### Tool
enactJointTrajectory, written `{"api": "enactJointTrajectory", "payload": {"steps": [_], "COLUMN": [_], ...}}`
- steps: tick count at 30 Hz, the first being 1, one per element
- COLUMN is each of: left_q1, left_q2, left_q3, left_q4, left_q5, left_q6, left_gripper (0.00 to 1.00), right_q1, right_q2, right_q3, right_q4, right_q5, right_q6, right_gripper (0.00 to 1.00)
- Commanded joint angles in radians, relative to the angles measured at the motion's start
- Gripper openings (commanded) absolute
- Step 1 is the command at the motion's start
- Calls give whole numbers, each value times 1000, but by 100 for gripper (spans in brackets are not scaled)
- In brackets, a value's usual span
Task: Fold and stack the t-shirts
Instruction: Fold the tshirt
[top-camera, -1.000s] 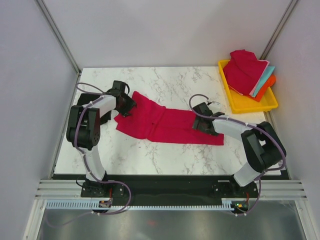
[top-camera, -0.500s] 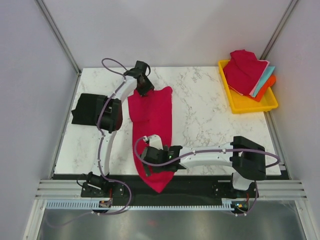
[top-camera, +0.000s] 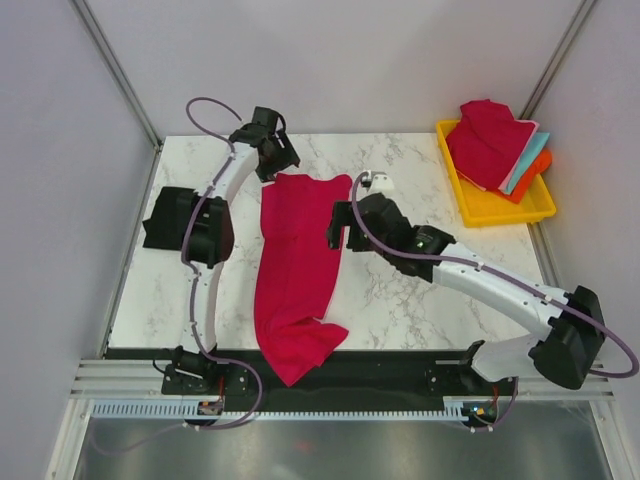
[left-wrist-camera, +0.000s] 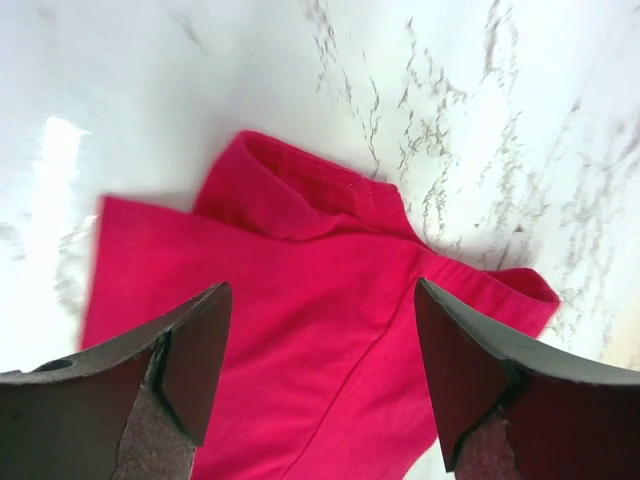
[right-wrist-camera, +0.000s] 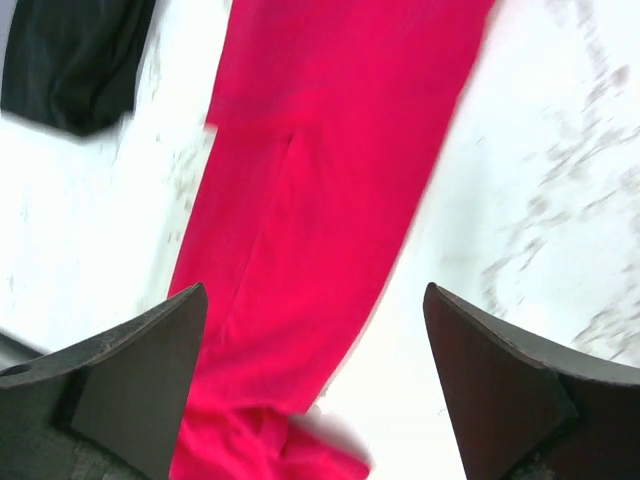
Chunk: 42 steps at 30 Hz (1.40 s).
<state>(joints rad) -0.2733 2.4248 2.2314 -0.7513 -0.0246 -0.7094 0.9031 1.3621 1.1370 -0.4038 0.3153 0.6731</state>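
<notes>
So there's one crimson red cloth t-shirt (top-camera: 295, 260) laid out in a long strip on the white marble desk (top-camera: 420, 170), running from the far side down toward the arms. Its near end is all bunched up and spills past the desk's near edge.

The left arm (top-camera: 225, 185) reaches out to the far end of the shirt. The left jaws are spread wide right over that end, with nothing between them.

The right arm (top-camera: 480, 280) stretches in from the right. The right jaws sit just beside the shirt's right edge, around its far half. They're wide apart too and gripping nothing, and the wrist view shows the red strip lying below them.

Off in the far right corner there's a yellow plastic tray (top-camera: 500, 212) holding a pile of folded t-shirts (top-camera: 490, 140). The top one is crimson, with teal and orange edges poking out underneath.
</notes>
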Motion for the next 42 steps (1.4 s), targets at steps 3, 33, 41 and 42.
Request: {"api": "enactJointTrajectory", "payload": {"steps": [3, 33, 41, 42], "left_q1": [2, -7, -32, -33], "left_q2": [-309, -866, -852, -856], "left_q3": [-169, -1263, -1251, -1253], "left_q4": [49, 648, 661, 661], "left_q5": [-76, 184, 212, 206], "left_q6": [62, -134, -128, -125], "left_gripper": [81, 77, 78, 79], "right_q1": [-174, -561, -636, -641], "right_q2": [76, 1020, 1175, 1166], "right_q3": [-8, 575, 874, 874], "right_q4": [104, 373, 244, 244], "right_q5": [-148, -463, -459, -456], "right_q6": [-81, -39, -89, -93], "right_gripper": [92, 0, 44, 46]}}
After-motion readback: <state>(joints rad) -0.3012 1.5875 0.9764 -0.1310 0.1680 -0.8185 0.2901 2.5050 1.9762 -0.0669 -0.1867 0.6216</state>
